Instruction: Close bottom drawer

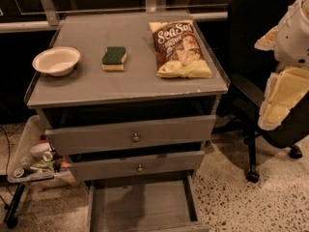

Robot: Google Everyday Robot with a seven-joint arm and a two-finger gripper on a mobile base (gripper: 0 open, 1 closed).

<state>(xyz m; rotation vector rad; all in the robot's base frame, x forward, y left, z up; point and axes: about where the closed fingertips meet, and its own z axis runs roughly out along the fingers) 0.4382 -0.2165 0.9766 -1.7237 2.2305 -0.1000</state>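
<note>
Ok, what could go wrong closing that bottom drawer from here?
1. The bottom drawer is pulled far out, its front cut off at the bottom edge, knob unseen: a push may land off-centre.
2. The two upper drawers stand ajar above it; reaching down could clip them.
3. The gripper is in view; the arm at right hangs near the chair.

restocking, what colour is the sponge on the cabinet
Green top, yellow base on the sponge, camera view; gripper at far right.
</note>
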